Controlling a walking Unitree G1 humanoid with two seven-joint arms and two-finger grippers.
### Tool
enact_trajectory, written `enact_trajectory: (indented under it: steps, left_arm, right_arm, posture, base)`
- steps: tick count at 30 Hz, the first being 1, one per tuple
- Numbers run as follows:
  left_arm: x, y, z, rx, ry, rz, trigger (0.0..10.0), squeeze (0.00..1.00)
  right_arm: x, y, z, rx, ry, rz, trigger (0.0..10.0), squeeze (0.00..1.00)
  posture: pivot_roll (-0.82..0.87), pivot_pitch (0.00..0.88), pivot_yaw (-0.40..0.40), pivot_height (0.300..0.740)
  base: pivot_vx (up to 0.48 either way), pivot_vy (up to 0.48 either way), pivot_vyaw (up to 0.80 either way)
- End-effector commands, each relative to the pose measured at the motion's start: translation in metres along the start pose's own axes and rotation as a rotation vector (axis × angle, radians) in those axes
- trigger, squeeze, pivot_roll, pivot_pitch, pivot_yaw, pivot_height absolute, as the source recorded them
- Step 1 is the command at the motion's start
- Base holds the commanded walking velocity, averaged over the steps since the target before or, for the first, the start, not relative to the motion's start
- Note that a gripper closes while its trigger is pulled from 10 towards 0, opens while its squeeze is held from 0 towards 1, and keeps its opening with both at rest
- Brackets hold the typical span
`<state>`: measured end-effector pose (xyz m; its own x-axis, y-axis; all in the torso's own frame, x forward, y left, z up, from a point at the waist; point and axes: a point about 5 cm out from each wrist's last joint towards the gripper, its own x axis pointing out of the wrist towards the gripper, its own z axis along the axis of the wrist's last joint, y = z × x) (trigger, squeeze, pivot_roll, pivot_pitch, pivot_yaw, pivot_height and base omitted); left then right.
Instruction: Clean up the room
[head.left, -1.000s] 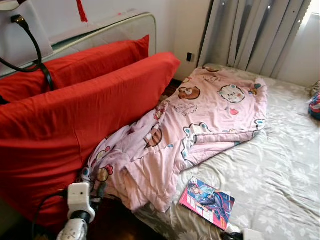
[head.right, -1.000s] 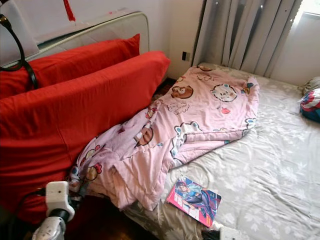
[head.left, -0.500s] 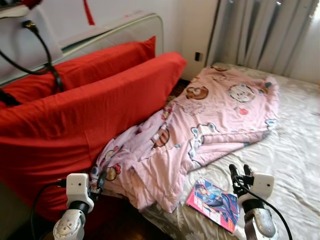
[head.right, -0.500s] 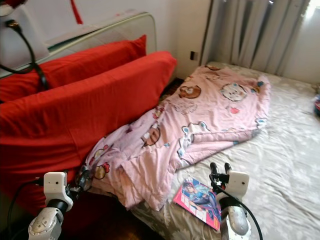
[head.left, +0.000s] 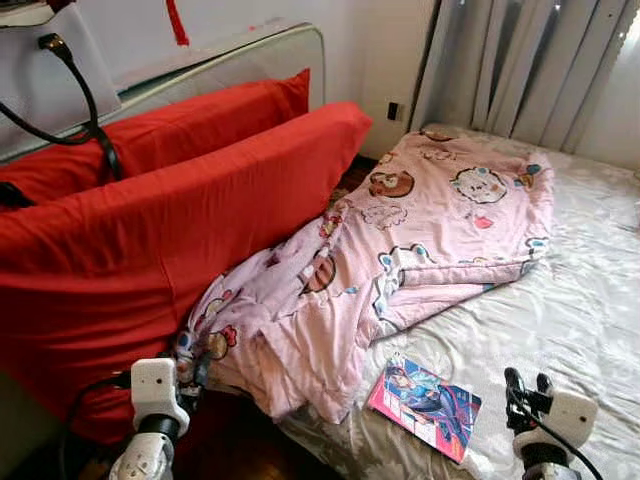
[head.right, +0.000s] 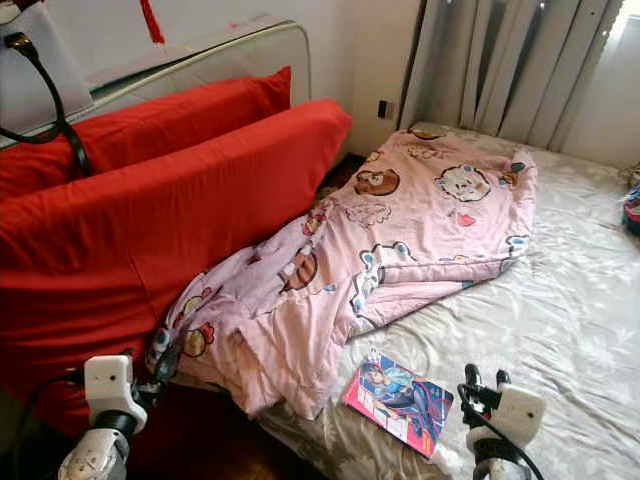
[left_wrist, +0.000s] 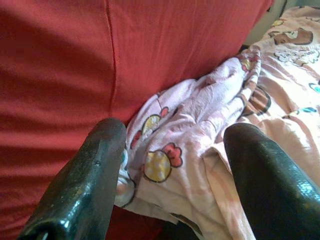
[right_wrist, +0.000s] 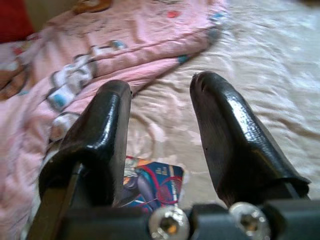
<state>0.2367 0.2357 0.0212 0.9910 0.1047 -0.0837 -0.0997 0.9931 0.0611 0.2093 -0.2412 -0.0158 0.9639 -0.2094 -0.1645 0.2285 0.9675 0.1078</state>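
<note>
Both grippers are spread and empty: right gripper (head.left: 527, 384) low beside a colourful comic book (head.left: 424, 404) lying flat on the grey bed (head.left: 580, 300), left gripper (head.left: 190, 365) near the crumpled pink cartoon blanket (head.left: 400, 255).

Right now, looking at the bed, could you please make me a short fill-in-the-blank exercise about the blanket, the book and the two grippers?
1. The book lies on the ____ sheet, near the bed's edge.
2. The pink blanket leans against the ____ cushion.
3. The left gripper is open, pointing at the ____.
4. The right gripper is ____, above the sheet, holding nothing.

Missing words: grey; red; blanket; open
</note>
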Motion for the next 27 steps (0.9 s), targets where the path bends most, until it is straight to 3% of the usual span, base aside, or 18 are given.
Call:
enact_trajectory:
  steps: [1,4,11,19,23,25,27]
  left_arm:
    - [0.001,0.006,0.001,-0.003,0.002,0.019,10.0,0.00]
    - [0.002,0.003,0.002,0.004,0.001,0.013,10.0,0.00]
    - [0.001,-0.010,0.006,-0.010,-0.013,-0.017,10.0,0.00]
    - [0.001,-0.004,0.007,0.003,-0.003,-0.015,10.0,0.00]
    - [0.000,-0.002,0.007,0.008,-0.001,-0.018,10.0,0.00]
    - [0.000,-0.001,0.008,0.011,-0.002,-0.016,10.0,0.00]
    - [0.001,0.000,0.009,0.011,-0.006,-0.008,10.0,0.00]
  right_arm:
    - [-0.004,0.017,0.007,-0.021,-0.068,0.065,10.0,0.00]
    - [-0.010,0.030,0.011,-0.019,-0.110,0.108,10.0,0.00]
    - [-0.011,0.038,0.018,-0.071,-0.166,0.232,10.0,0.00]
    - [-0.019,0.039,0.029,-0.020,-0.280,0.147,10.0,0.00]
    - [-0.019,0.041,0.036,-0.058,-0.331,0.182,10.0,0.00]
    - [-0.012,0.046,0.054,-0.058,-0.387,0.196,10.0,0.00]
    - [-0.002,0.059,0.096,-0.064,-0.494,0.211,10.0,0.00]
  posture:
    - [0.03,0.000,-0.013,0.740]
    - [0.02,0.000,-0.019,0.740]
    - [0.01,0.000,0.002,0.740]
    - [0.01,0.000,0.013,0.740]
    - [0.01,0.000,0.015,0.740]
    - [0.01,0.000,0.013,0.740]
    - [0.01,0.000,0.012,0.740]
  base:
    - [0.000,0.000,0.00]
    - [0.000,0.000,0.00]
    - [0.000,0.000,0.00]
    - [0.000,0.000,0.00]
    - [0.000,0.000,0.00]
    - [0.000,0.000,0.00]
    - [0.000,0.000,0.00]
